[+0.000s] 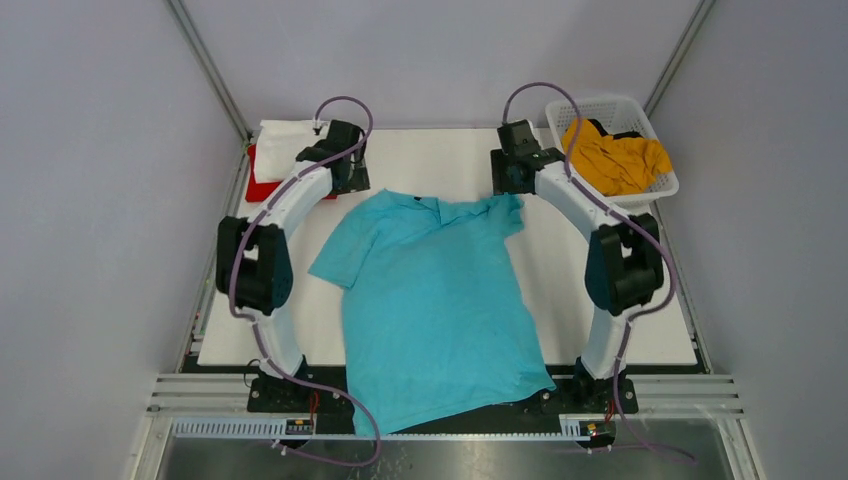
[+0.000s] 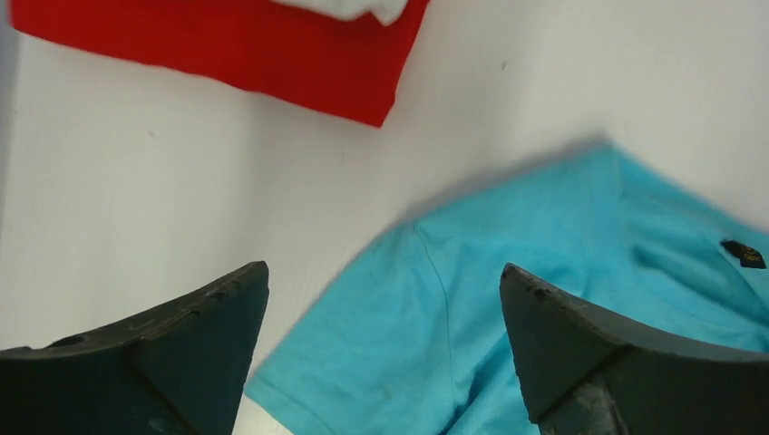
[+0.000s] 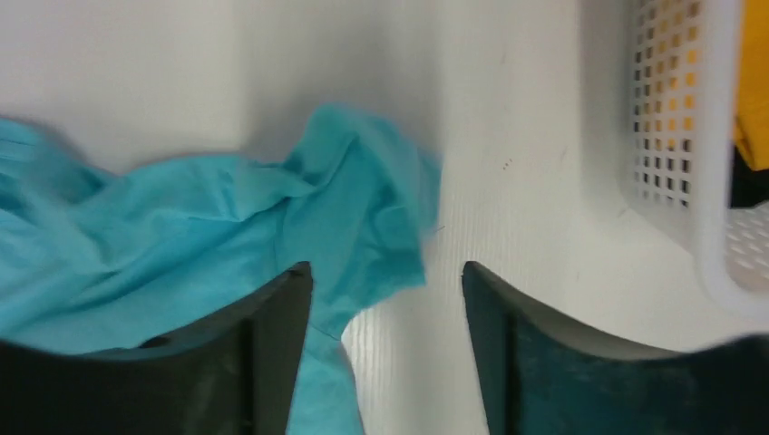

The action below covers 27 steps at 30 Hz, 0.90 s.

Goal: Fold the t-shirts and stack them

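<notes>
Both arms stretch forward over the collar end of a flat turquoise cloth t-shirt (image 1: 435,300). The left gripper (image 2: 384,267) and right gripper (image 3: 388,267) stand open, empty. The sleeve (image 3: 363,181) under the right one is crumpled and blurred.

Bare table (image 1: 430,160) btwn red/white stack (image 1: 280,145) far-left & basket (image 1: 598,101) far-right, turquoise shirt (image 1: 430,300) mid.

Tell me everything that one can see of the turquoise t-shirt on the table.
The turquoise t-shirt is soft plain cloth with short sleeves and a collar bearing a dark label. It lies spread on the white table, collar far, hem over the near edge. The sleeve by the left arm lies flat; the other sleeve is crumpled. Both the left gripper and right gripper hang open above it.
</notes>
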Available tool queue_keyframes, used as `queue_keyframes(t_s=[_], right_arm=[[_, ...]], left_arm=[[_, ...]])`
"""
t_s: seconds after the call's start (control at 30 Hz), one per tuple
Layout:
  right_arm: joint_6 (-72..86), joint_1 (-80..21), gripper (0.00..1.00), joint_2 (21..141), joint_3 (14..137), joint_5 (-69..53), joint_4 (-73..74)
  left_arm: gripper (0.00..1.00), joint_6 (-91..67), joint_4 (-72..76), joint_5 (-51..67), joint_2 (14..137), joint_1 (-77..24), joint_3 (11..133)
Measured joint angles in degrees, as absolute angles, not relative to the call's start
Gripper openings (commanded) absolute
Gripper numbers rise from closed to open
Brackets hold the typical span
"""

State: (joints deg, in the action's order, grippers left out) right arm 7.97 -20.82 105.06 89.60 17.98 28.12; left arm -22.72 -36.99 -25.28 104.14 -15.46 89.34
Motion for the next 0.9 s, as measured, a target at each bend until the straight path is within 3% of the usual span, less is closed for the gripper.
queue_keyframes(t_s=[0.03, 0.07, 0.17, 0.3, 0.47, 0.6, 0.77, 0.9], right_arm=[[8.32, -20.71, 0.96, 107.66, 90.04, 17.47, 28.16], [8.75, -20.67, 0.99, 109.60, 90.54, 17.10, 28.25], [9.69, -20.64, 0.99, 111.48, 91.05, 16.49, 28.45], [13.45, -20.62, 1.00, 105.19, 86.50, 14.48, 26.06], [21.17, -21.58, 1.00, 88.88, 69.30, 7.53, 22.00], [28.36, -28.03, 0.99, 79.15, 53.56, 1.54, 20.14], [35.38, -34.59, 1.00, 79.09, 42.22, -4.34, 18.90], [38.35, -34.72, 0.99, 82.70, 41.71, -4.56, 18.68]], left_arm=[[0.99, -23.14, -38.13, -24.47, 106.28, -15.20, 89.80], [0.99, -23.62, -38.83, -23.64, 107.74, -15.09, 90.26], [0.99, -24.43, -39.27, -20.47, 108.14, -15.11, 90.39], [0.99, -25.45, -34.96, -13.87, 104.60, -15.14, 87.83], [0.99, -26.94, -29.76, -5.06, 100.53, -15.20, 81.28], [0.99, -28.56, -28.23, 0.23, 102.56, -15.20, 79.59], [0.99, -30.70, -26.52, 3.88, 107.11, -15.22, 78.35], [0.99, -32.08, -26.22, 4.58, 108.18, -15.22, 75.07]])
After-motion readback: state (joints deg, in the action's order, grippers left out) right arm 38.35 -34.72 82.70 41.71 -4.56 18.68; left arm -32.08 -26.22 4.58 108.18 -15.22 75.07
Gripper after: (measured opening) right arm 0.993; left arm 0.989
